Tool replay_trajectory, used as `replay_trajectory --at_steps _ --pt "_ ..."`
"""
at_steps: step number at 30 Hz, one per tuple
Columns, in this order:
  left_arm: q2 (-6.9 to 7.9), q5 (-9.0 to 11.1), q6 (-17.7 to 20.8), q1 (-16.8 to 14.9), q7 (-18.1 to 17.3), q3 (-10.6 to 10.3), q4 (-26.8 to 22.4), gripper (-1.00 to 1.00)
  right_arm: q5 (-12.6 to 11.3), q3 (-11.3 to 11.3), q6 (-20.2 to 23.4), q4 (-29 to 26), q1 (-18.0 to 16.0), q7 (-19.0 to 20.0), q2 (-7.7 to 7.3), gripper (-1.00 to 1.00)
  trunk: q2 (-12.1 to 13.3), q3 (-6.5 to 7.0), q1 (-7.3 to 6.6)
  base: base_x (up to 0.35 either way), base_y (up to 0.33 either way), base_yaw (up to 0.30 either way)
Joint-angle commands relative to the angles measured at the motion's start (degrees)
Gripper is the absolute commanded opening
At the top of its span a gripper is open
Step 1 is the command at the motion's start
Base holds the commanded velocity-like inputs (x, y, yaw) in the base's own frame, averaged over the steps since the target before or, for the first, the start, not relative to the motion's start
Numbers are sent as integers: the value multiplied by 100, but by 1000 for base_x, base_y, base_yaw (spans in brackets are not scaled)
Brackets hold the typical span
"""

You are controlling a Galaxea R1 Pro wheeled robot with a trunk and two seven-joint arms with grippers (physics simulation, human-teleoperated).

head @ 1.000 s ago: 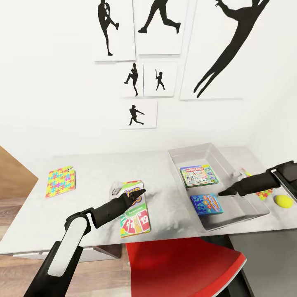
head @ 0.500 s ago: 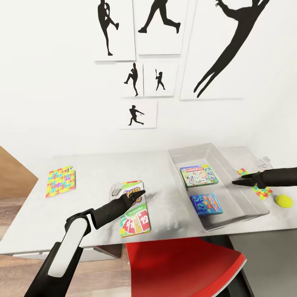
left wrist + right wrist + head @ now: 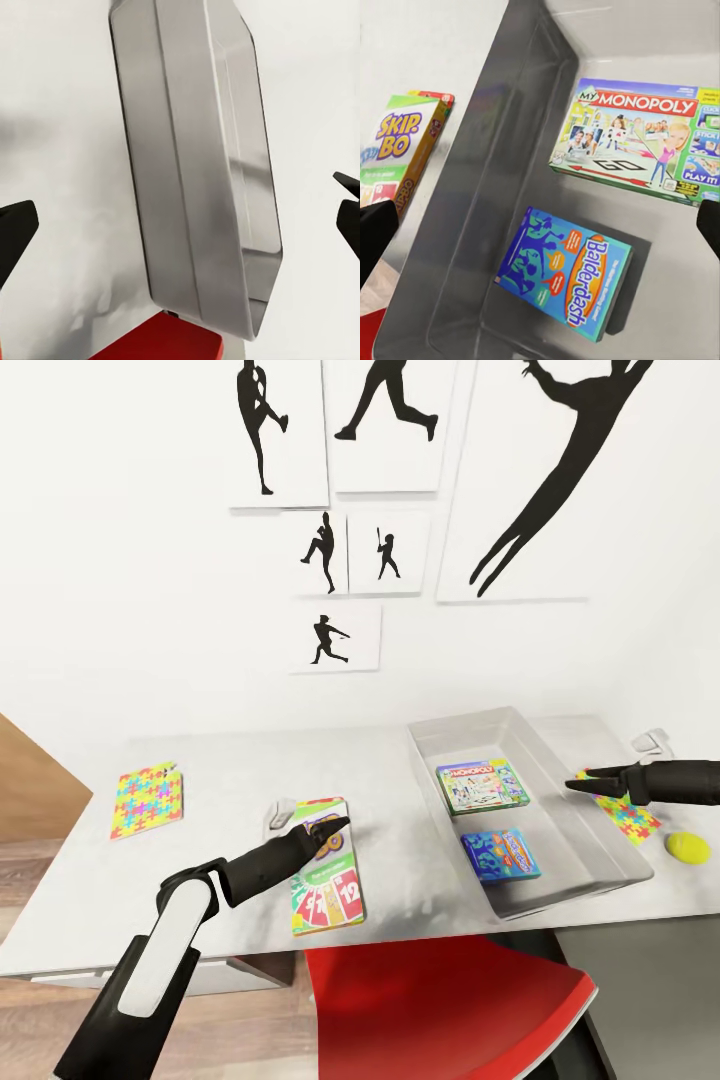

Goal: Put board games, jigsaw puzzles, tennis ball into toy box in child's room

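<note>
Two games (Monopoly (image 3: pixel 483 785), Balderdash (image 3: pixel 500 855)) already lie in the toy box (image 3: pixel 590 840) right of centre; left gripper (image 3: pixel 335 830) hovers open and empty above Skip-Bo (image 3: pixel 325 865), right gripper (image 3: pixel 590 782) open and empty too.

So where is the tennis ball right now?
In the head view, the tennis ball sits on the table at the far right, outside the toy box, just beyond a jigsaw puzzle.

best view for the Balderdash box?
Right wrist view: the Balderdash box lies flat in the toy box, title readable. Head view shows it small, print illegible. Left wrist view shows the bin's outer wall.
</note>
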Motion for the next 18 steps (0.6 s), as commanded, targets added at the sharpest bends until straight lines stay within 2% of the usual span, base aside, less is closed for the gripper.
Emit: replay_trajectory --at_steps 1,18 --pt "3 1 14 -4 -3 -2 -3 100 -22 1 38 1 -5 2 -2 100 -10 -9 3 0 0 0" --pt "3 1 14 -4 -3 -2 -3 100 -22 1 38 1 -5 2 -2 100 -10 -9 3 0 0 0"
